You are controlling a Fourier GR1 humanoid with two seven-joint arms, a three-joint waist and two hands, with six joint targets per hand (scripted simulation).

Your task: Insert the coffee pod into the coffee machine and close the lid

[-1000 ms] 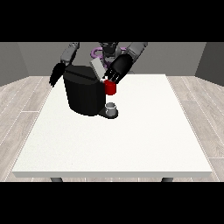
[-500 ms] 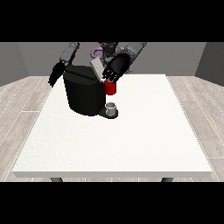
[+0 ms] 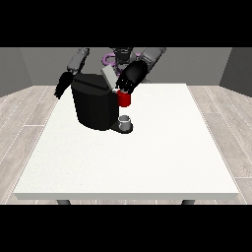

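We see a black coffee machine (image 3: 96,106), upper left; robot hand (image 3: 129,78) at the view's right curls above a red thing at the machine (image 3: 124,99); other robot hand (image 3: 63,84): fingers unclear.

The machine (image 3: 96,106) stands on the worktop (image 3: 147,157) near its far left corner; a cup (image 3: 126,121) sits at the machine's front right.

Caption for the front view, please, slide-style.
Hand at the view's right hovers at the coffee machine top, above a red thing at the machine.

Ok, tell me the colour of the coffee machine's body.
Black, seen in the front view: the coffee machine stands dark on the white table.
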